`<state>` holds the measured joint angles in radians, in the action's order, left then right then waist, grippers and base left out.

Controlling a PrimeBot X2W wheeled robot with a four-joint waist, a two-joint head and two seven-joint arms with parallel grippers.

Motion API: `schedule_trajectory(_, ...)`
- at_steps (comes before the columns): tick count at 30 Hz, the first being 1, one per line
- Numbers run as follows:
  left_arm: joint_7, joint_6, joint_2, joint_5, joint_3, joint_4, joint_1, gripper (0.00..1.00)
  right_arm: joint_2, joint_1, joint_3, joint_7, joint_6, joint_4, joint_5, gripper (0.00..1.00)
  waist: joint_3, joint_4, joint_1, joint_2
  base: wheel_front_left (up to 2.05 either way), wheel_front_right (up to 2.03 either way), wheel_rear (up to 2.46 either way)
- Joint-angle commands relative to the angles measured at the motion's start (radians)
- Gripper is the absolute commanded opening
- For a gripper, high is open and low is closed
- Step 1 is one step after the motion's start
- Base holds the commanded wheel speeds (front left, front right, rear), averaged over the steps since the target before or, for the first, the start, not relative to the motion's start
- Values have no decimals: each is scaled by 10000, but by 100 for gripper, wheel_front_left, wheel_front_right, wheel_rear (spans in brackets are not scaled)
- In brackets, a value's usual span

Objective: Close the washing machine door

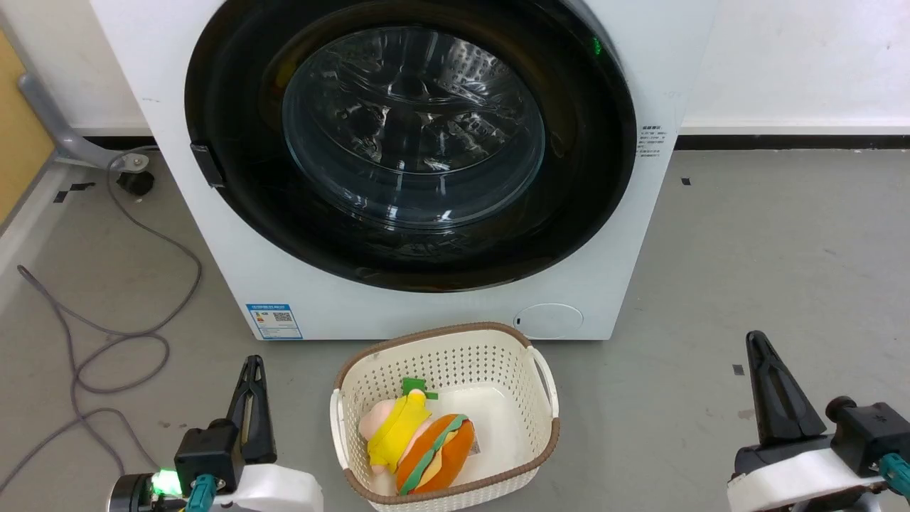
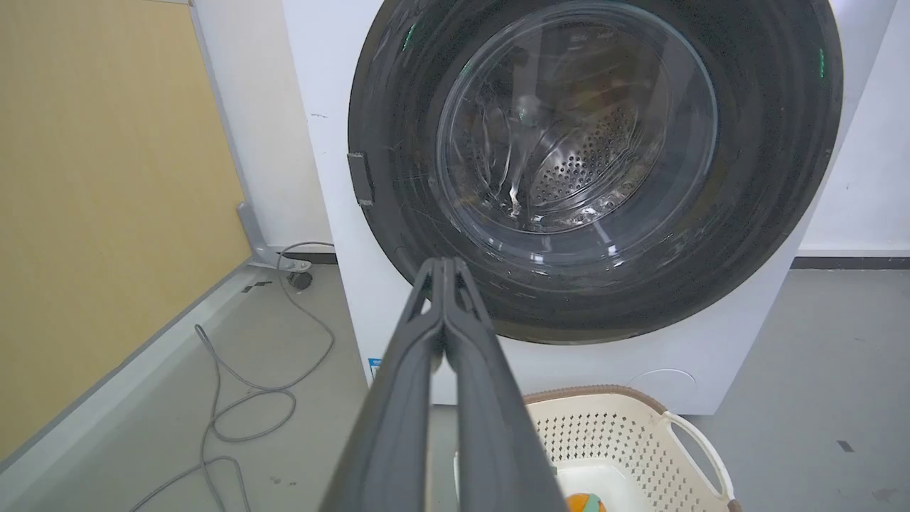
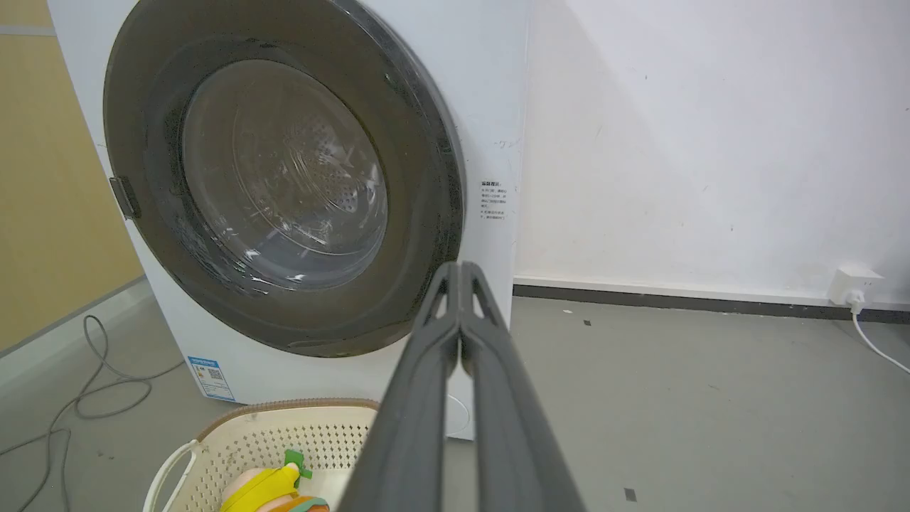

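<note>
The washing machine door, round, glossy black-rimmed with a bulging glass window, lies flat against the front of the white washing machine. The steel drum shows through the glass. My left gripper is shut and empty at the lower left, well short of the machine. At the lower right my right gripper is shut and empty too, out to the machine's right.
A cream perforated basket holding soft toys stands on the floor before the machine, between my arms. A grey cable loops over the floor at left. A wall socket sits at right.
</note>
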<state>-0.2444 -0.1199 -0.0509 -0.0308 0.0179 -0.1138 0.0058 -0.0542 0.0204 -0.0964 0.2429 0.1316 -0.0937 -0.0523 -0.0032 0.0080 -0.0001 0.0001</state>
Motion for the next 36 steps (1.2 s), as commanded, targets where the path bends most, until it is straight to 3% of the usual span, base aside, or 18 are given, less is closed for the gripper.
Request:
schedule_trajectory(1,81,78,-9,23,-8,60,-4,0,3,-15,30,-60,-1,64,38,0,2,-2,1,-1,0,0,0)
schedule_trajectory(36,775,408,-4,107,-59,377,-20,0,14,-71,305,-756,-3,320,180,0,10,-25,1,-1,0,0,0)
